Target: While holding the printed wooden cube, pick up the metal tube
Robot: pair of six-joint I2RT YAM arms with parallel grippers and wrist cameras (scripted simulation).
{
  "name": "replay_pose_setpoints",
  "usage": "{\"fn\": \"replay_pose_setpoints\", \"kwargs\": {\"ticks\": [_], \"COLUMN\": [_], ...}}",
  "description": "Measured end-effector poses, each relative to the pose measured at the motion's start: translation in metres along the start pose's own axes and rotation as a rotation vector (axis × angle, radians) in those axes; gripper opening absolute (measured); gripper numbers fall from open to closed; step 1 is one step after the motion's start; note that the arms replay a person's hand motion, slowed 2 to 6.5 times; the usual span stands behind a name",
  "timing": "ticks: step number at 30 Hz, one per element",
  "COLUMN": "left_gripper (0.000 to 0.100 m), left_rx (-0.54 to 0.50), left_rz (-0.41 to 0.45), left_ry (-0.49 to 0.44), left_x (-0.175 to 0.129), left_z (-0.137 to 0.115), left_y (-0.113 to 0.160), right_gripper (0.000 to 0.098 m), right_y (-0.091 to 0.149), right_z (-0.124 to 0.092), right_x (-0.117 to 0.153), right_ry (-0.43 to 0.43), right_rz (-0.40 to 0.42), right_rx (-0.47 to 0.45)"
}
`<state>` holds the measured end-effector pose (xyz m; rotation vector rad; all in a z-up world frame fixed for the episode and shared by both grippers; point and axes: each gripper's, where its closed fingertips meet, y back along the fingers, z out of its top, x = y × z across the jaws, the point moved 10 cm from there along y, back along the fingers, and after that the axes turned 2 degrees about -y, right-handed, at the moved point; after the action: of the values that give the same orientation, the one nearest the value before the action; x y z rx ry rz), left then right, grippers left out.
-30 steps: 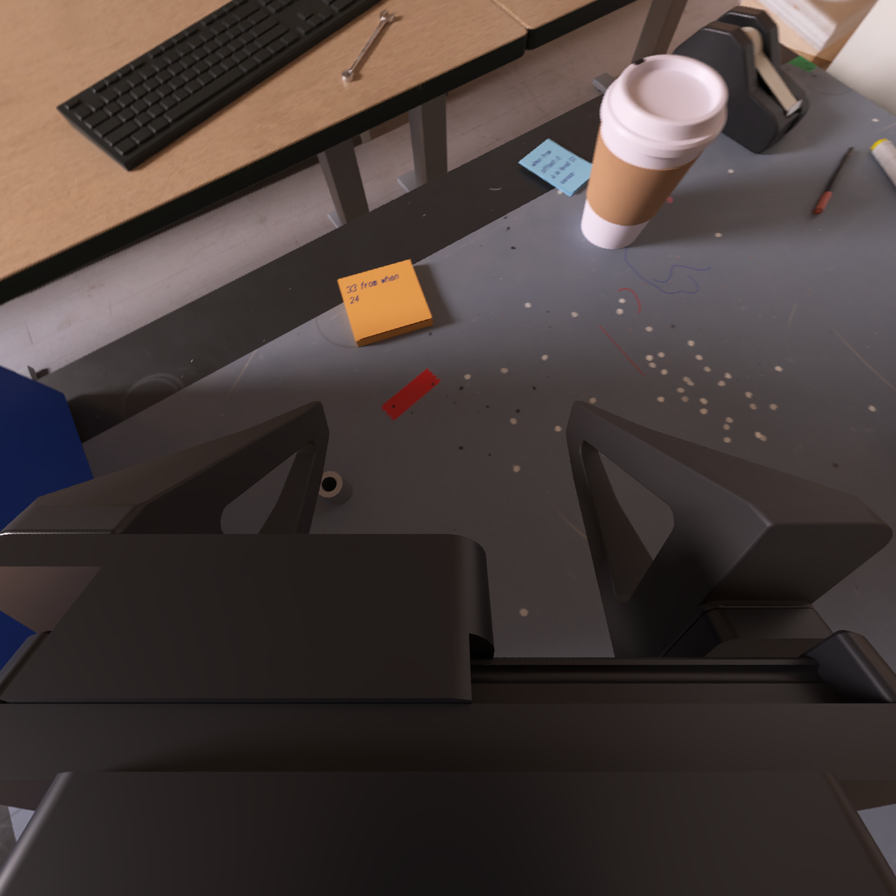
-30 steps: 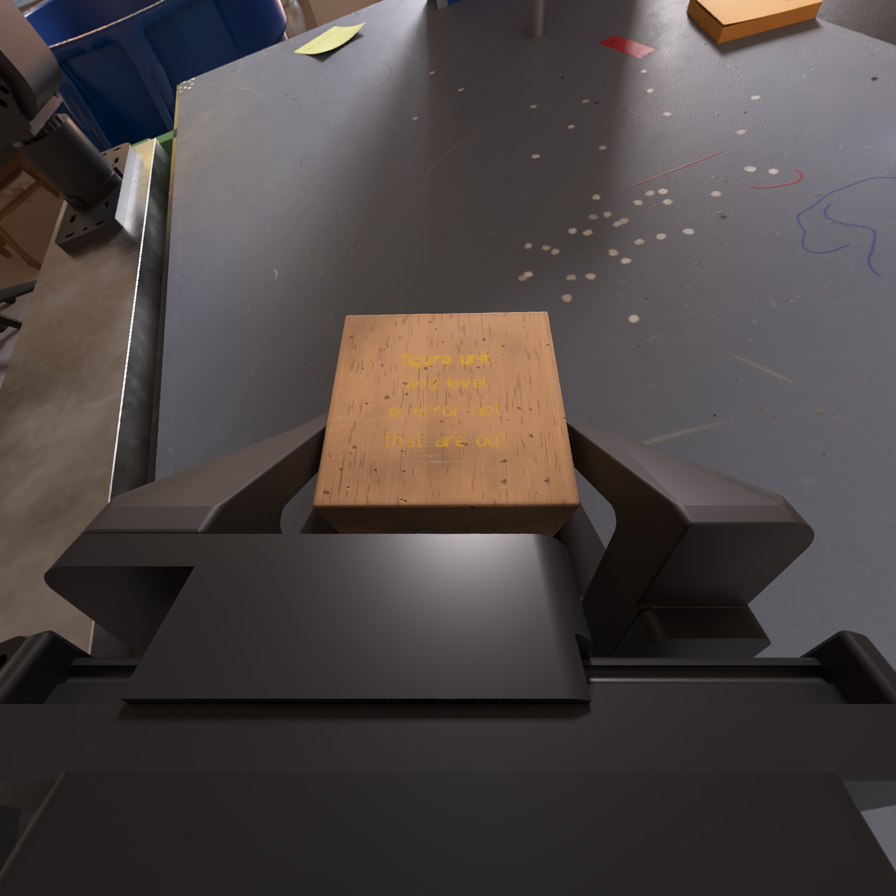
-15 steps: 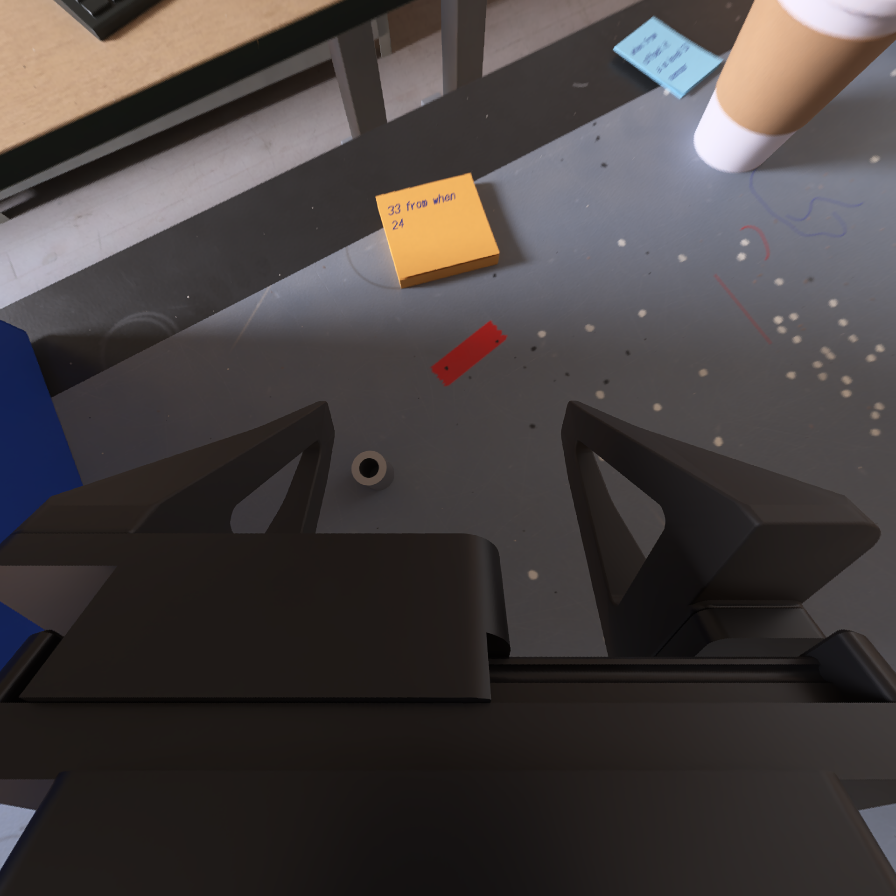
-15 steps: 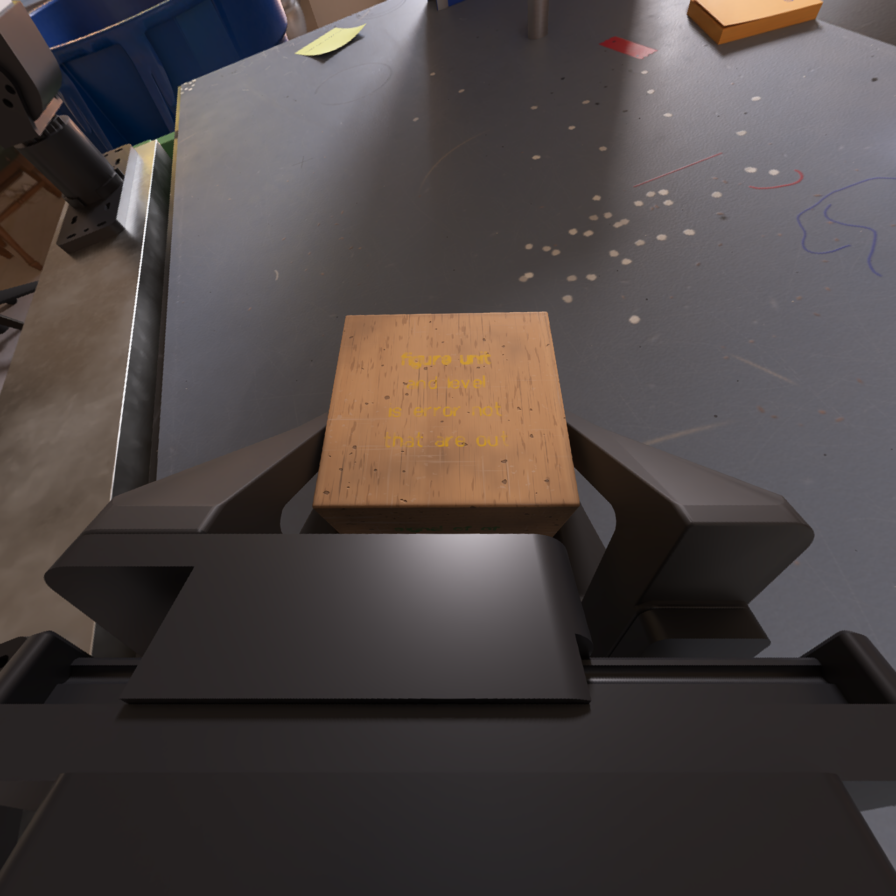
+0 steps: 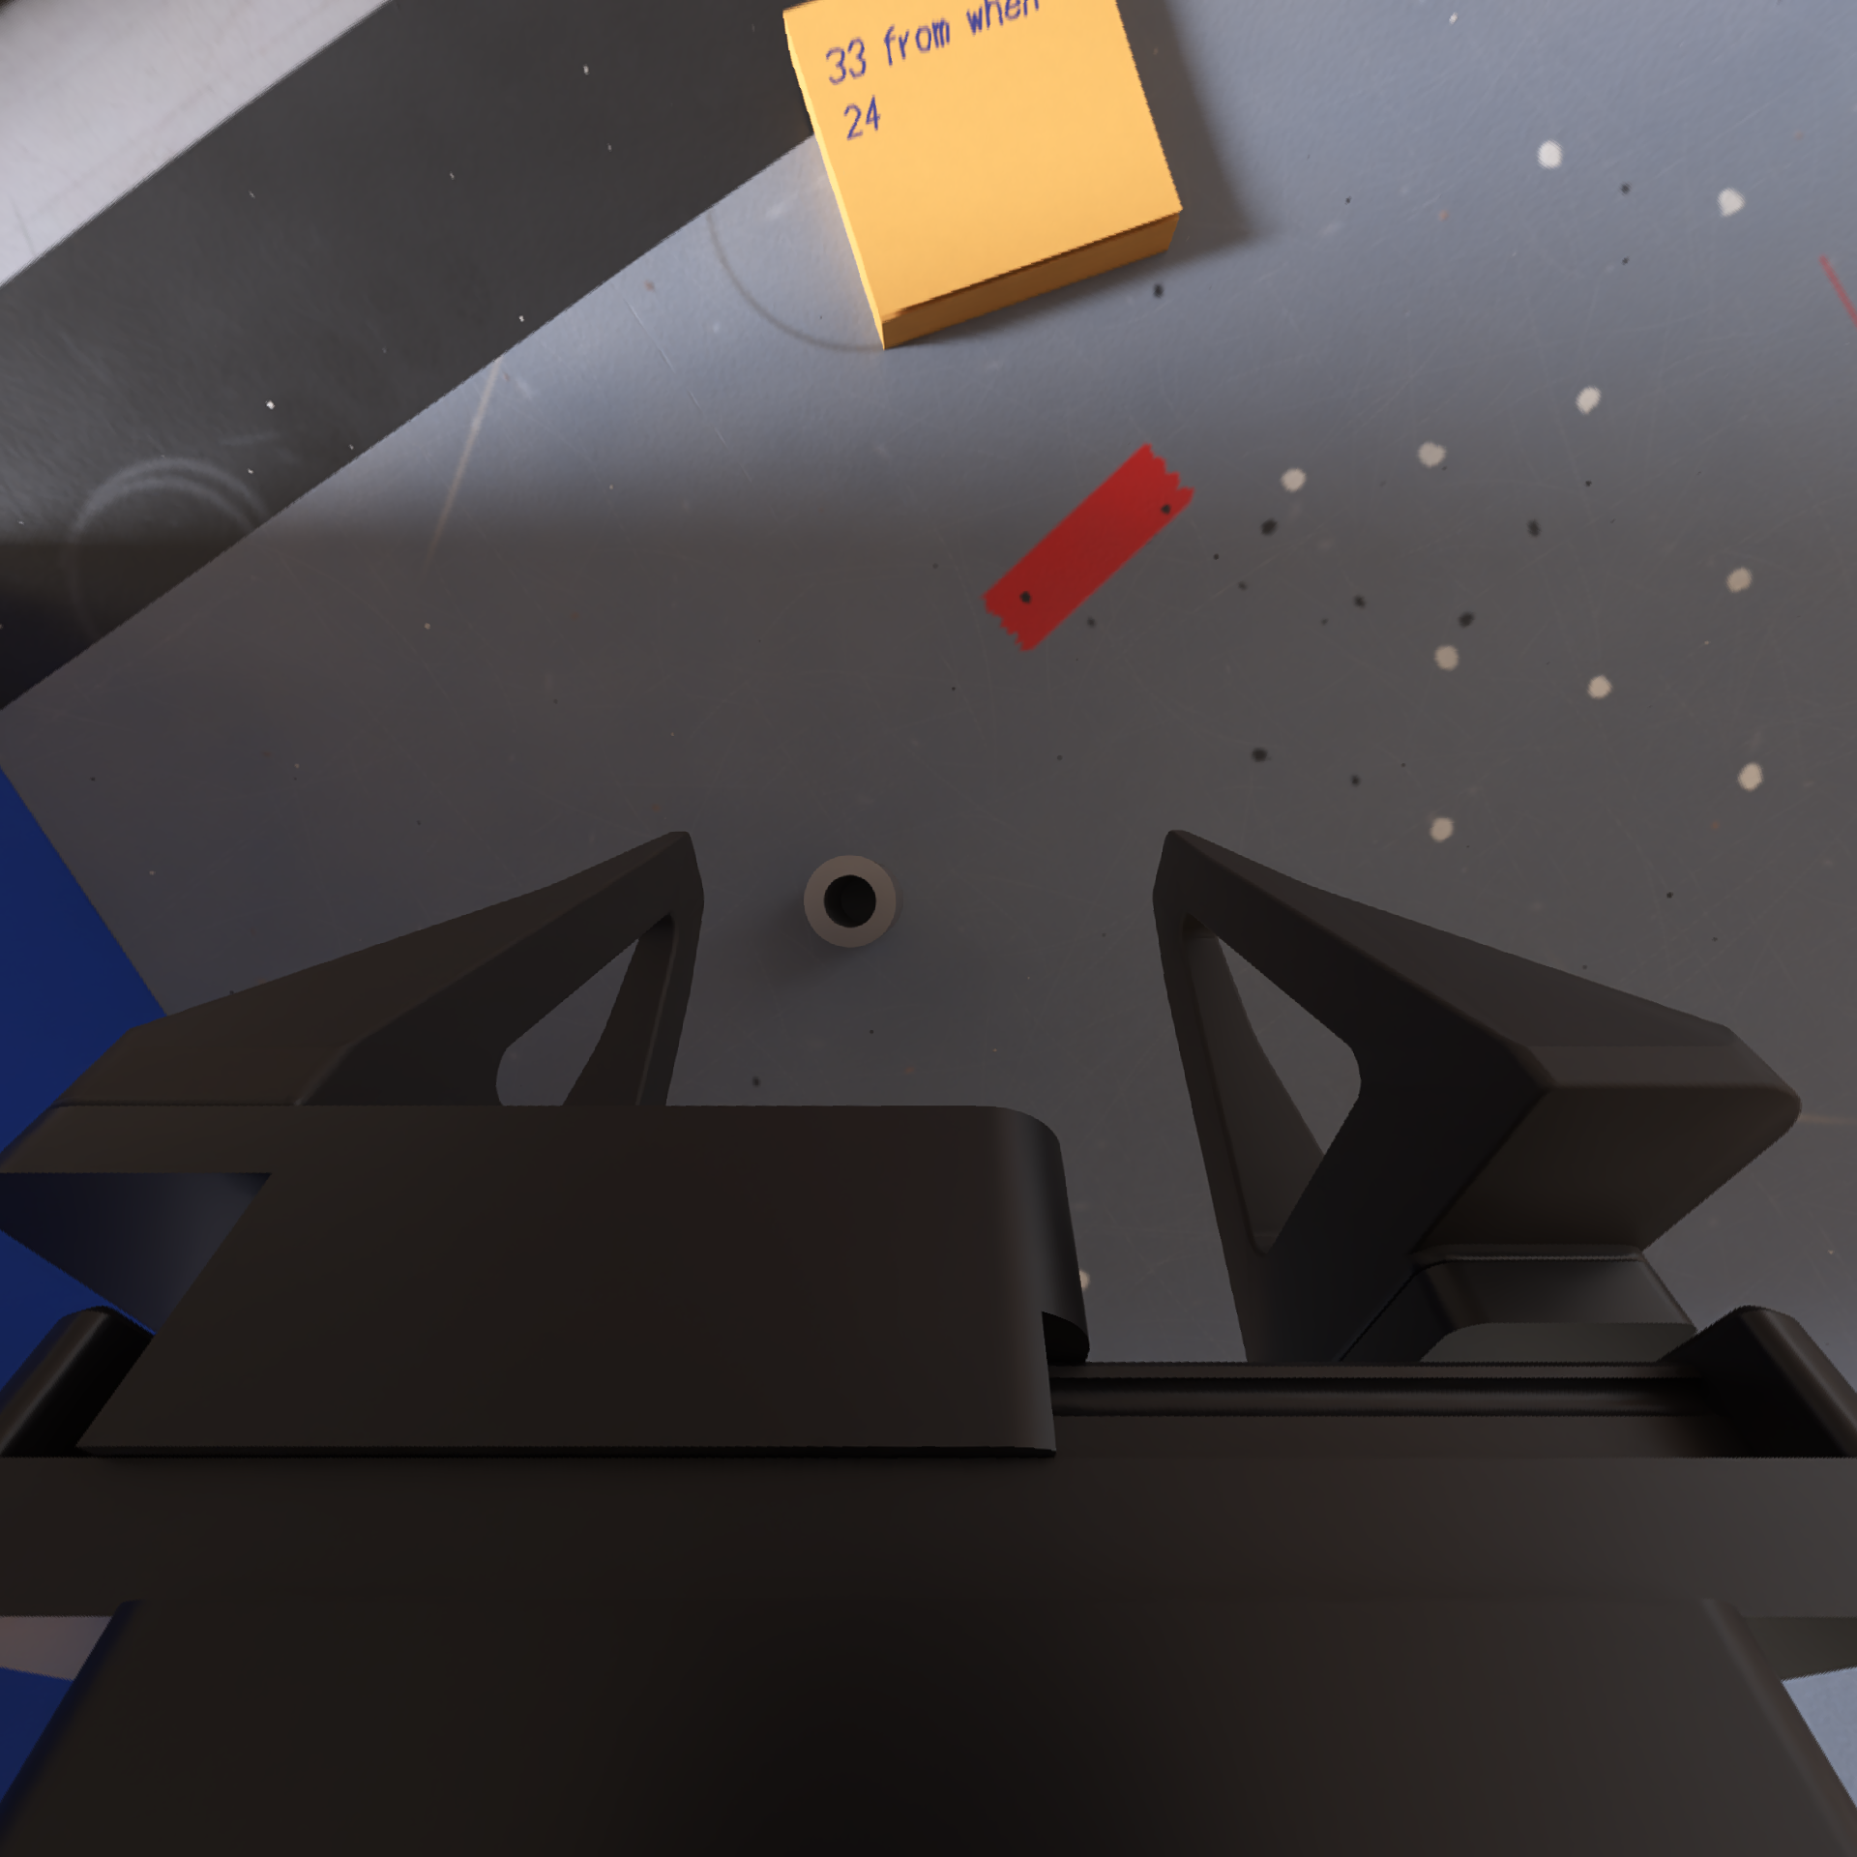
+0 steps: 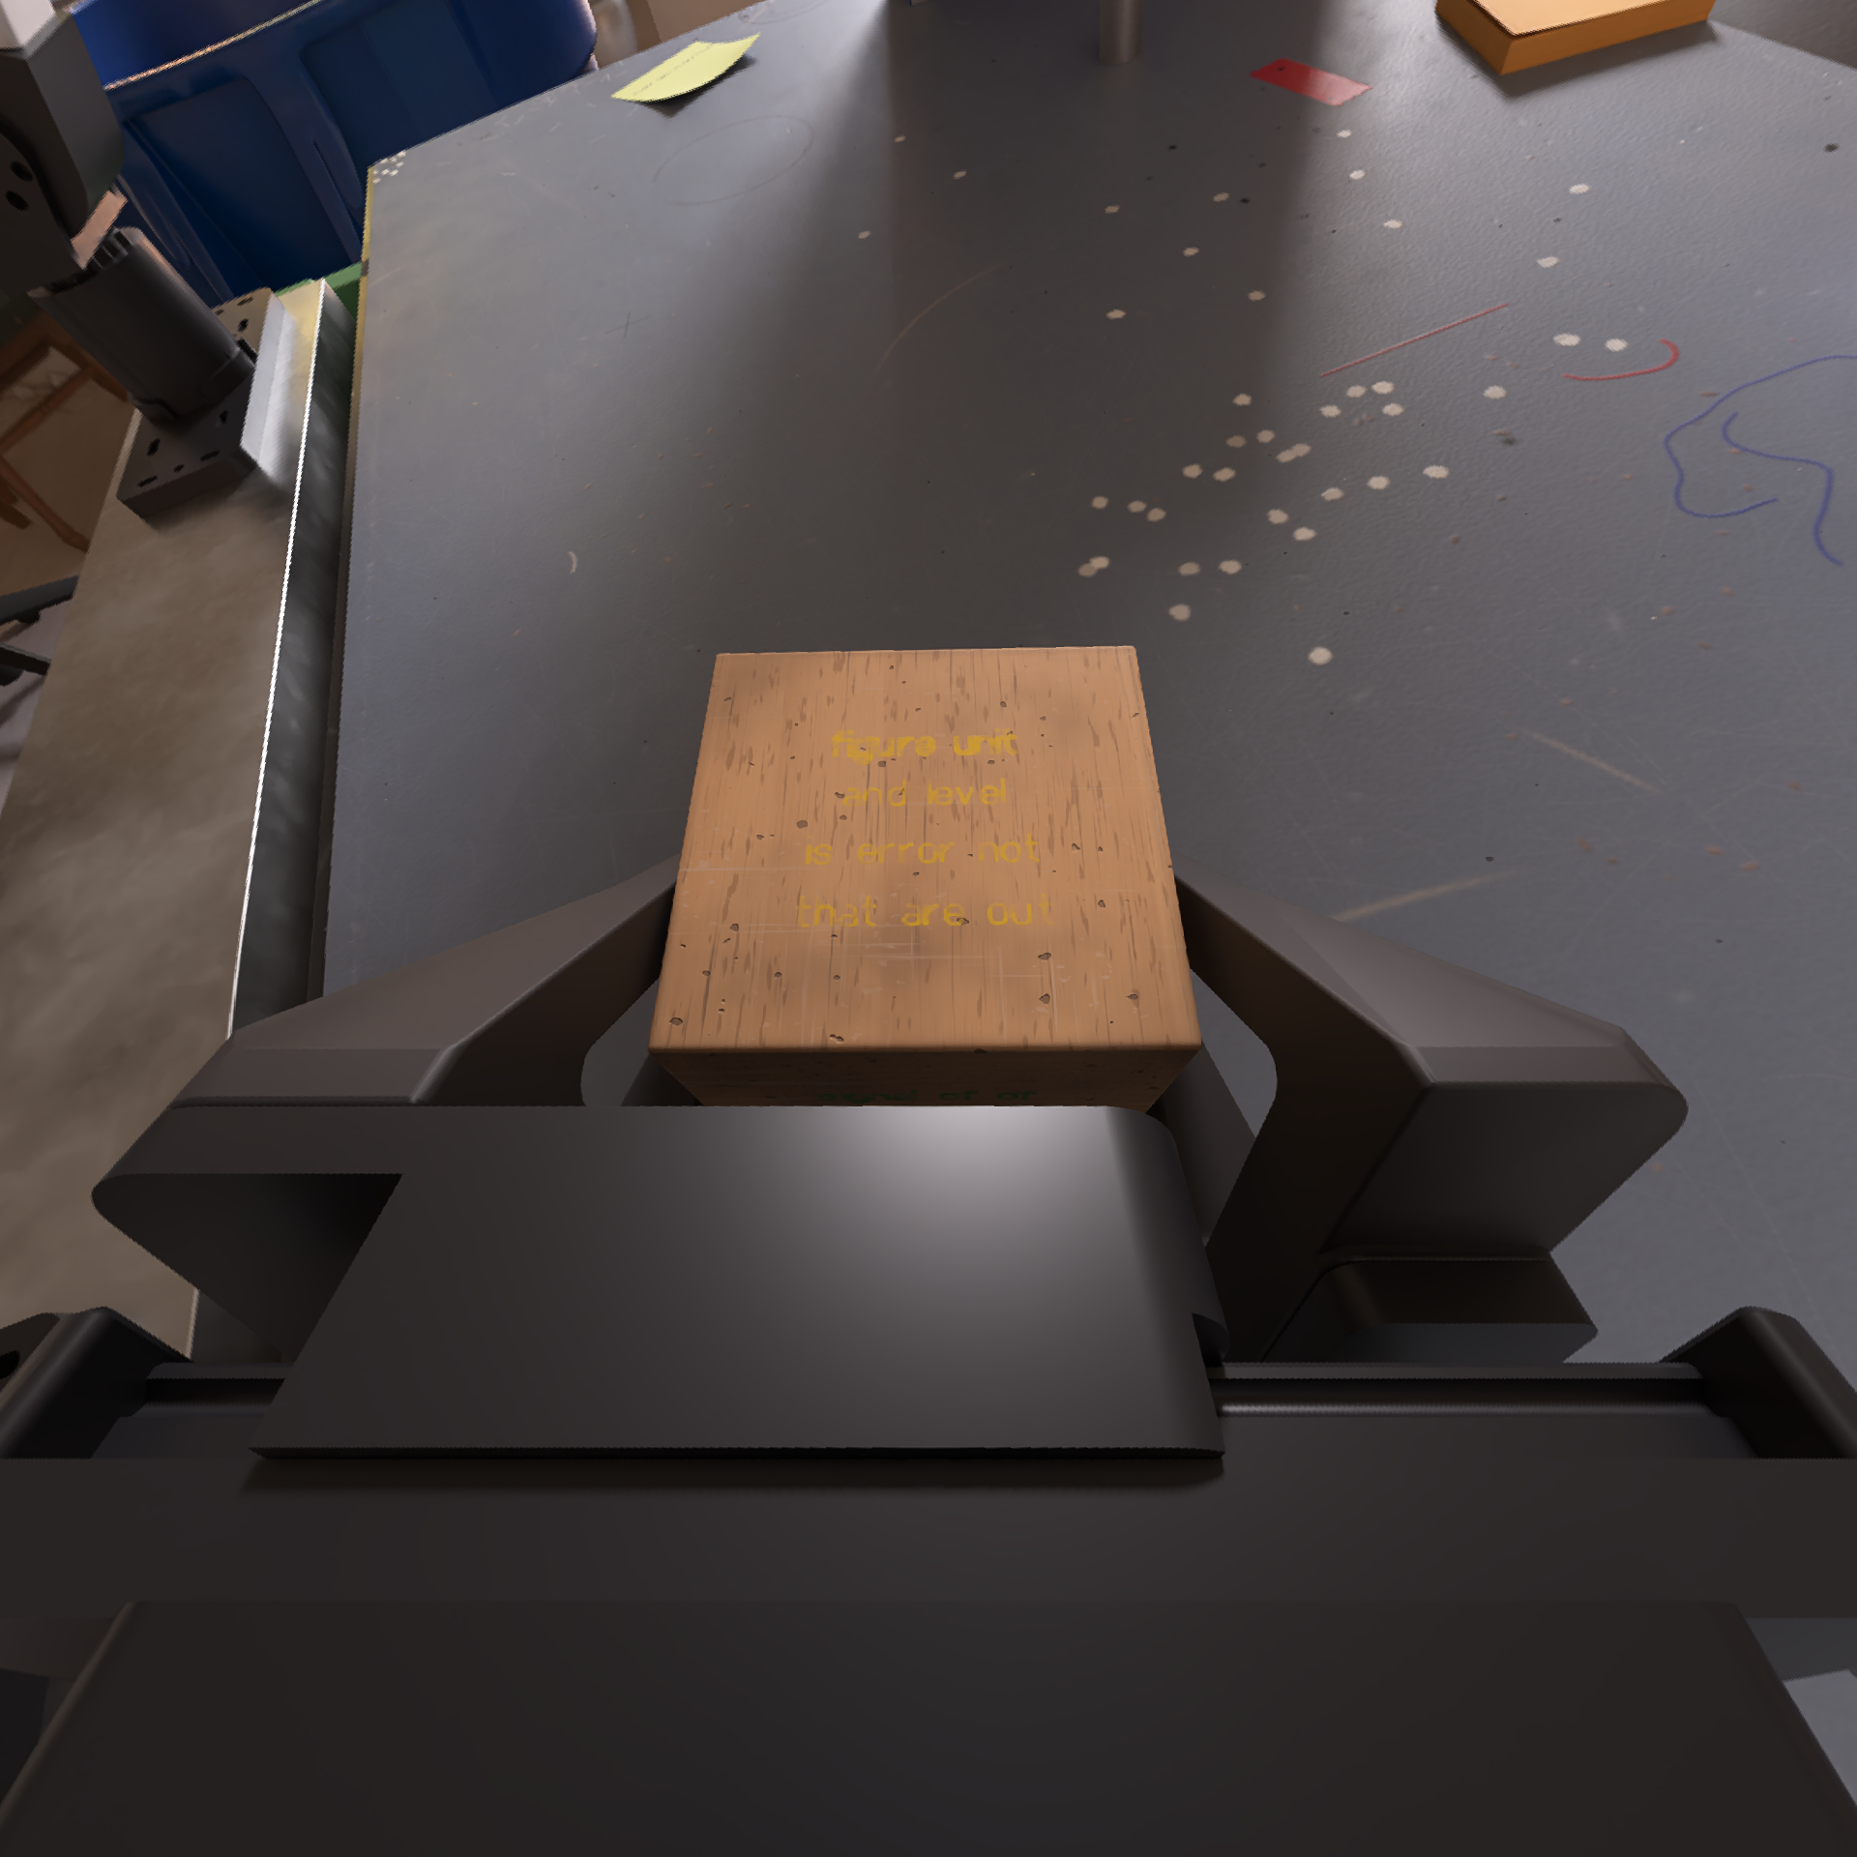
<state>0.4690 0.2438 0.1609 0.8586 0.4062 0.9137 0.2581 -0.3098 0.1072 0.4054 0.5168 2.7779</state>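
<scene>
The metal tube [image 5: 850, 900] stands upright on the grey table; in the left wrist view I look down its dark bore. My left gripper [image 5: 926, 874] is open above it, and the tube lies between the two fingers, nearer the left one, touching neither. In the right wrist view my right gripper [image 6: 924, 884] is shut on the printed wooden cube [image 6: 924, 864], held above the table with its yellow-lettered face up. The tube also shows as a grey post at the far edge of the right wrist view [image 6: 1117, 28].
An orange sticky-note pad [image 5: 990, 161] and a strip of red tape [image 5: 1090, 548] lie beyond the tube. A blue bin [image 5: 50, 955] stands off the table's left edge. A yellow note [image 6: 683, 68] and the left arm's base [image 6: 131, 332] sit at the far left.
My left gripper has moved forward and down over the table, bringing the tube from beside its left finger to between the fingers. The right gripper and cube have not moved.
</scene>
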Motion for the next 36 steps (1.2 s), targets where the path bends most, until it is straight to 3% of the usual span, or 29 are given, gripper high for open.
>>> {"fn": "replay_pose_setpoints", "kwargs": {"ticks": [14,22,36], "left_gripper": [0.075,0.074,0.062], "left_rx": [0.158,0.19,0.233], "left_rz": [-0.014,-0.029,-0.046], "left_ry": [-0.017,-0.008,-0.008], "left_x": [0.015,0.018,0.023], "left_z": [0.0,-0.002,-0.006], "left_y": [-0.024,-0.034,-0.041], "right_gripper": [0.0608,0.0608,0.0608], "right_y": [-0.002,-0.002,-0.002], "right_z": [0.001,0.0,0.0], "right_x": [0.001,0.001,0.0], "right_ry": [0.007,0.005,0.002], "right_rz": [0.0,0.001,0.002], "right_rx": [0.014,0.014,0.012]}}
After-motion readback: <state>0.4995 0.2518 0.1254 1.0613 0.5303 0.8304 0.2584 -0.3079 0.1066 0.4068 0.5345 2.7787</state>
